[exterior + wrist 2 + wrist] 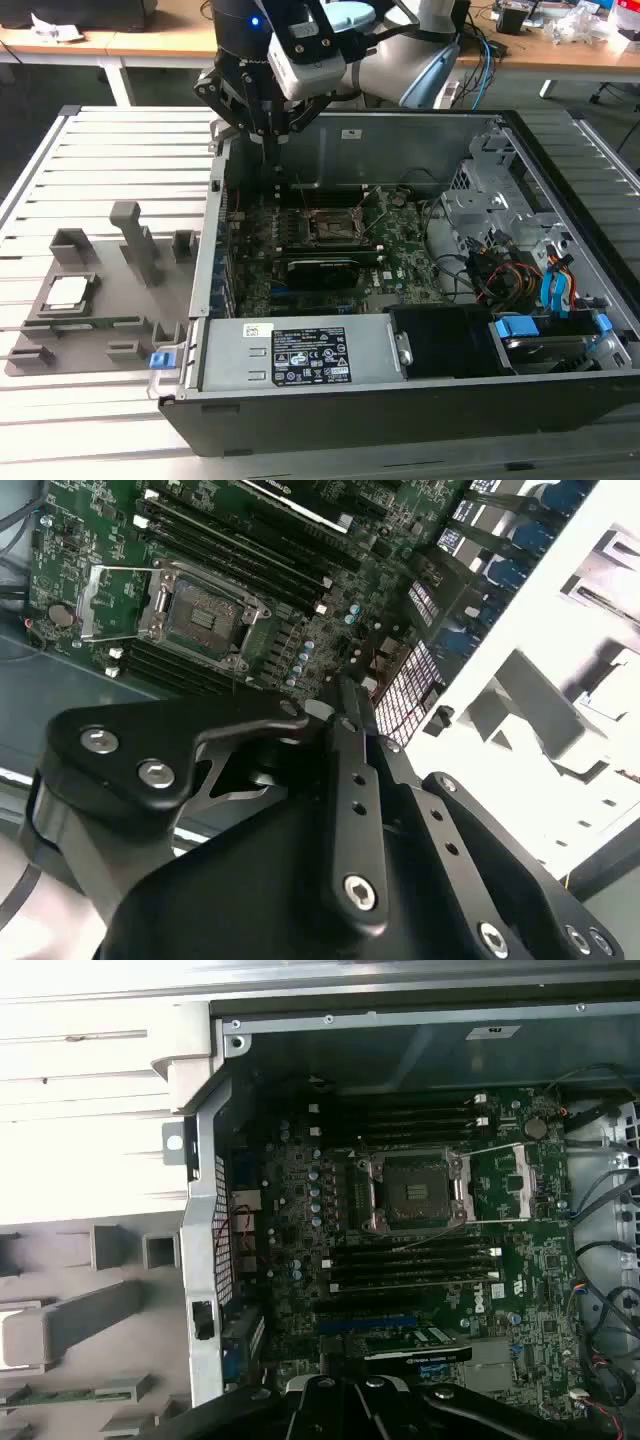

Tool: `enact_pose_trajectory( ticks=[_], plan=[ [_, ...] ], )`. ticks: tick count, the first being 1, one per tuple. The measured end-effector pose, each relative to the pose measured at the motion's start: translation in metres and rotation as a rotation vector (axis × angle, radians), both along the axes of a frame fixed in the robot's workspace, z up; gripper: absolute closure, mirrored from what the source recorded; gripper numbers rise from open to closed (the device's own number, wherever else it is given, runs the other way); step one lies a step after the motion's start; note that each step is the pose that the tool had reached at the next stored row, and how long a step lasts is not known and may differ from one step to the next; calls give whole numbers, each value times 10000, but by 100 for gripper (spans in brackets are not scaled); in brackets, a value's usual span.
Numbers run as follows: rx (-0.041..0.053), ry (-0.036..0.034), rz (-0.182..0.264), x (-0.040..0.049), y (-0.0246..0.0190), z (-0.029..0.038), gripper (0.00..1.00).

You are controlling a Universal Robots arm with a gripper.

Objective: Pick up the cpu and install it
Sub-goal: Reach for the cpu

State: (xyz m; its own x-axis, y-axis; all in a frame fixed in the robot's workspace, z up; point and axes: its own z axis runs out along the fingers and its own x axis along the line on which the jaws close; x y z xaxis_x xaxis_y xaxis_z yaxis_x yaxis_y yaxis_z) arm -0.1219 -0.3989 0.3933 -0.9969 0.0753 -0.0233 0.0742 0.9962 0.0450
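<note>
The cpu (66, 291), a small square chip with a pale silver top, lies in a recess of the grey holder (100, 320) on the slatted table, at the exterior view's left. My gripper (272, 138) hangs above the far left corner of the open computer case (400, 400), well away from the cpu. Its fingers meet at the tips with nothing between them, as the second wrist view also shows of the gripper (341, 698). The motherboard's socket (330, 228) stands open and bare, and both wrist views show the socket (200, 615) (415, 1190) below and ahead of the gripper (340, 1392).
Tall grey posts (140, 240) rise from the holder between the cpu and the case wall. A green memory stick (70, 1397) lies on the holder. Inside the case are memory slots (410, 1260), a grey power supply (300, 355), cables and blue drive clips (555, 290).
</note>
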Motion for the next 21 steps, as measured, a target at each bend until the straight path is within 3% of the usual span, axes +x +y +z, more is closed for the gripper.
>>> enact_pose_trajectory(
  ticks=[8,9,14,15,16,21],
  plan=[
    [0,-9,0,-307,0,0,89],
    [0,-9,-1,-392,0,0,89],
    [0,-9,0,-598,0,0,89],
    [1,-9,1,-653,0,0,89],
    [1,-10,0,-787,0,-1,89],
    [1,-10,-1,-932,0,-1,89]
  ],
)
